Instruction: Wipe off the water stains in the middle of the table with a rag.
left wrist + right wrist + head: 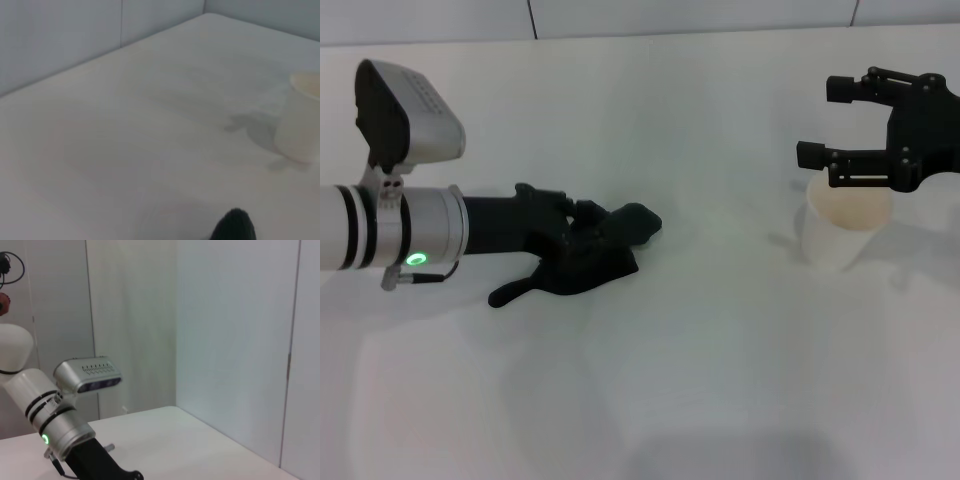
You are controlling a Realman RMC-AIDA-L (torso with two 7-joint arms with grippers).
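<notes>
Rag (605, 245) is being released by the left gripper (582, 228) flat on the table (720, 340); right gripper (818, 122) hangs spread wide above the cup (840, 232).

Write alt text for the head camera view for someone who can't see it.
The left end effector releases a dark rag on a white table. On the right, the open right end effector hovers above a white cup.

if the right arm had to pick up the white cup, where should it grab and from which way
Best around the cup's side wall below the rim, coming in level from the right gripper's side. The cup stands upright and open-topped on the table, and looks thin, so a gentle side squeeze seems safer than pinching the rim.
</notes>
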